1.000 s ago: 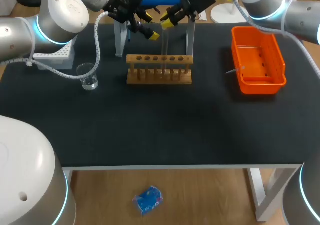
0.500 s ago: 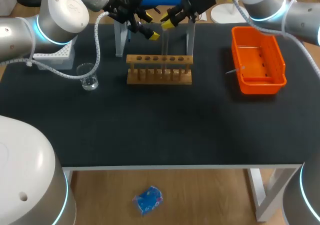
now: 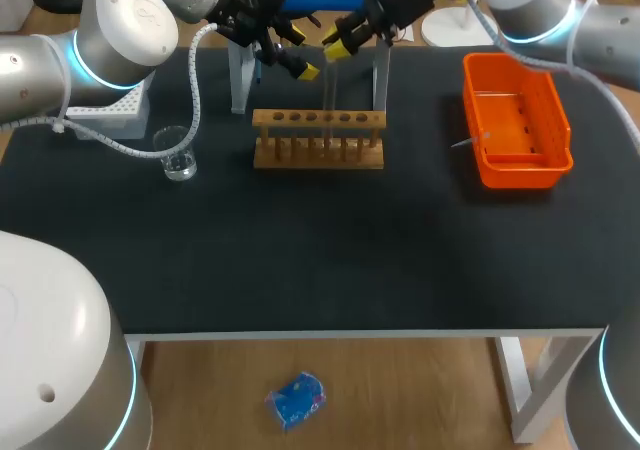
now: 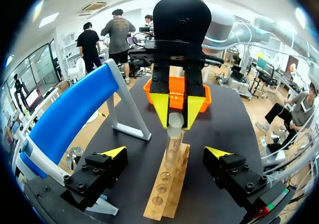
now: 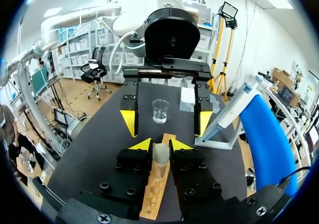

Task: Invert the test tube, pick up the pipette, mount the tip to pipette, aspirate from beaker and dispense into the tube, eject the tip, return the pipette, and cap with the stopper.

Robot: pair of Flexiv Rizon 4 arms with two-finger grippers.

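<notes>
the right gripper (image 5: 160, 147) is pinching the upper end of a clear glass test tube (image 5: 159, 155) between its yellow tips, one finger pressing on each side. the tube is hanging upright over the light wooden test tube rack (image 3: 318, 140), its lower end reaching down to the row of holes; whether it is seated in one cannot be told. the left gripper (image 4: 167, 152) is hovering just beside it at the rack's back edge, fingers spread wide and touching nothing. a small clear glass beaker (image 3: 178, 153) is standing well apart on the left arm's side, and a white pipette (image 5: 230, 109) is leaning on its blue-topped stand behind the rack.
</notes>
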